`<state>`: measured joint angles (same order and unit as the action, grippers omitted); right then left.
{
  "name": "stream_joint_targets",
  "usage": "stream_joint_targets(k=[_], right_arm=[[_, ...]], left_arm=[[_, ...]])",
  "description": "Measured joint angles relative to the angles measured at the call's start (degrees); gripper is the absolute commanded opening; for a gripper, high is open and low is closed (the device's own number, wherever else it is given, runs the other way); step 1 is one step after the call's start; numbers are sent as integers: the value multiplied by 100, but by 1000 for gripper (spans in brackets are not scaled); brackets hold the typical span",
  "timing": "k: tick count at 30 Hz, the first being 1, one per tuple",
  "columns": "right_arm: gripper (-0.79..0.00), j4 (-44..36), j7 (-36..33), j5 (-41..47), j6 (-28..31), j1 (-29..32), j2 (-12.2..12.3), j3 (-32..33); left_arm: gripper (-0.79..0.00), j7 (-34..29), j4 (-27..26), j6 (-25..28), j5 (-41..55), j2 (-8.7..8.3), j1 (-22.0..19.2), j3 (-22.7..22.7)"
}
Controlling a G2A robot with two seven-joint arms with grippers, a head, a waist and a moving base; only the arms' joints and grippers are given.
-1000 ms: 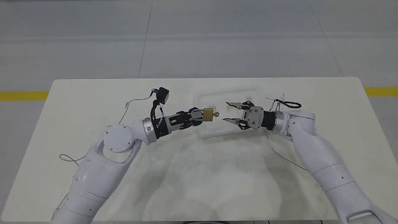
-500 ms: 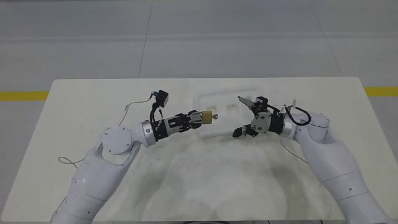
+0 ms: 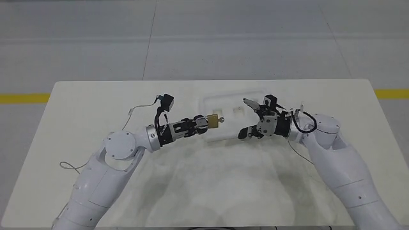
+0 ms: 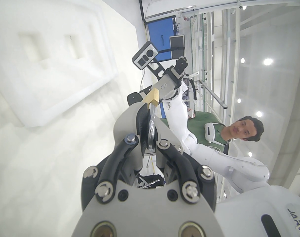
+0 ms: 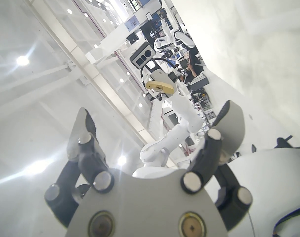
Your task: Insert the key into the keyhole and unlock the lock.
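Over the white foam tray (image 3: 223, 98) in the middle of the table (image 3: 83, 102), left tool (image 3: 199, 122) is clamped on the brass lock (image 3: 213, 119) by its shackle. The key (image 3: 222, 119) pokes out toward the right tool (image 3: 246, 119), which sits close by, spread wide, nothing in it.

Left gripper (image 3: 204, 122) clamped on lock (image 3: 214, 119), right gripper (image 3: 245, 119) spread wide, facing it
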<state>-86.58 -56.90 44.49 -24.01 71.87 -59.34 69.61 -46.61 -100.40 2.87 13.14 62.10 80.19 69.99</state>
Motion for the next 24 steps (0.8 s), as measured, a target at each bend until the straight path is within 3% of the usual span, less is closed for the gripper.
stream_joint_targets(k=[11,24], right_arm=[[0,-636,-470,-1955,2091,275,193,379],[0,-675,-558,-1958,2305,349,221,513]], left_arm=[[-785,-188,1,-84,17,-31,-11,52],[-785,-405,52,-381,-73,-82,20,96]])
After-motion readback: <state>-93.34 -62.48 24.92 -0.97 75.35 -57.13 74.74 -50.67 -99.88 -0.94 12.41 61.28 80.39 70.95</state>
